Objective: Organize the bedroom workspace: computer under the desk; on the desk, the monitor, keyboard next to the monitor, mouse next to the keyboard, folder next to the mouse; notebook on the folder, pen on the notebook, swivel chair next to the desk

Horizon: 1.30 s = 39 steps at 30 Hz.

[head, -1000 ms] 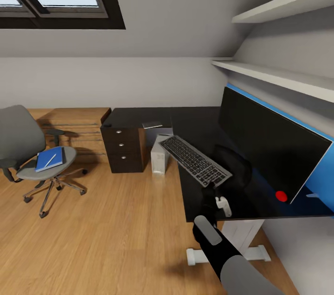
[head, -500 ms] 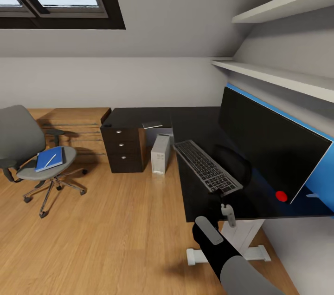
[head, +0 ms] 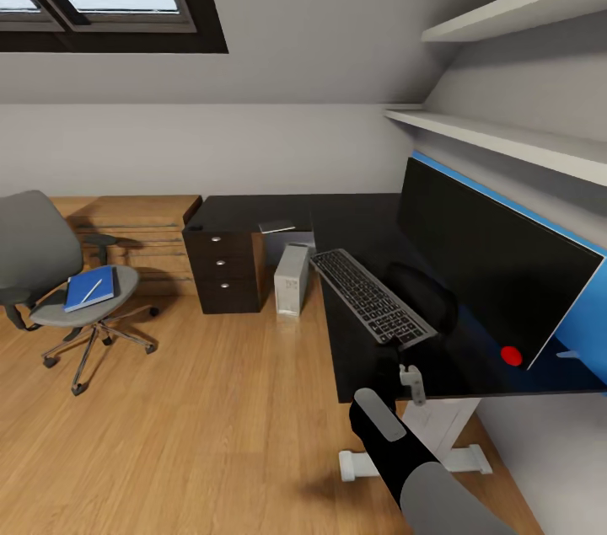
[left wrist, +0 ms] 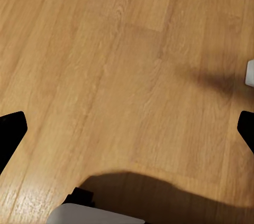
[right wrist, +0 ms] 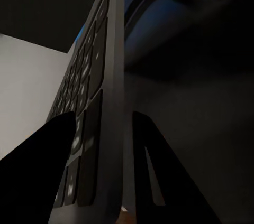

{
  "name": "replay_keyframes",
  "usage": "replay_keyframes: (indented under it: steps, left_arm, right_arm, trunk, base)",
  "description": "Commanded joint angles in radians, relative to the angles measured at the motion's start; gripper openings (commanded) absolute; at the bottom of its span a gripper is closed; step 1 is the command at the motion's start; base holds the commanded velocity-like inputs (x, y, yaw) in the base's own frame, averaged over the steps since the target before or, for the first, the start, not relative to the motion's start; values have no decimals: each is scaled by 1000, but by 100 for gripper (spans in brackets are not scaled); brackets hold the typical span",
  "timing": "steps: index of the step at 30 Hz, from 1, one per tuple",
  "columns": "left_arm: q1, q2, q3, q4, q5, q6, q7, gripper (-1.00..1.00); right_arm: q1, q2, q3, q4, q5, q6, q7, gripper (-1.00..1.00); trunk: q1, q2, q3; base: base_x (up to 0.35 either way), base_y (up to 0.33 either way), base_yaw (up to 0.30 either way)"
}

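The right gripper (head: 408, 360) is clamping the near end of the keyboard (head: 369, 296), laying it on the black desk (head: 354, 219) just left of the monitor (head: 493, 265). The left gripper (left wrist: 127, 129) is hanging spread over bare floor. The computer (head: 292, 279) is standing beneath the desk. Still pending: the blue folder (head: 90, 288) and pen (head: 91, 291) are lying on the swivel chair (head: 51, 265), far left.

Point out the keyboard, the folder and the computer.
keyboard (head: 371, 296): head view, middle of the key field.
folder (head: 89, 288): head view, blue cover, on the swivel chair seat.
computer (head: 291, 280): head view, light grey side panel, beside the dark drawers.
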Motion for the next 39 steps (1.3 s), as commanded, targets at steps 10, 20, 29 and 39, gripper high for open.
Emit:
replay_keyframes:
  steps: [10,20,29,39]
  left_arm:
    - [0,2,-8,-2,9,-4,6,100]
    - [0,2,-8,-2,9,-4,4,100]
    - [0,2,-8,-2,9,-4,4,100]
    - [0,2,-8,-2,9,-4,8,100]
  right_arm:
    - [-1,0,3,0,-1,-1,-3,-100]
    - [-1,0,15,5,7,-3,16,-100]
    - [-1,0,18,5,6,0,18,-100]
    - [-1,0,26,7,9,2,34,-100]
  trunk:
    - [0,-1,-1]
    - [0,-1,-1]
    - [0,-1,-3]
    - [0,-1,-3]
  base:
    - [0,114,0]
    - [0,263,-36]
    - [0,40,-100]
    - [30,86,-39]
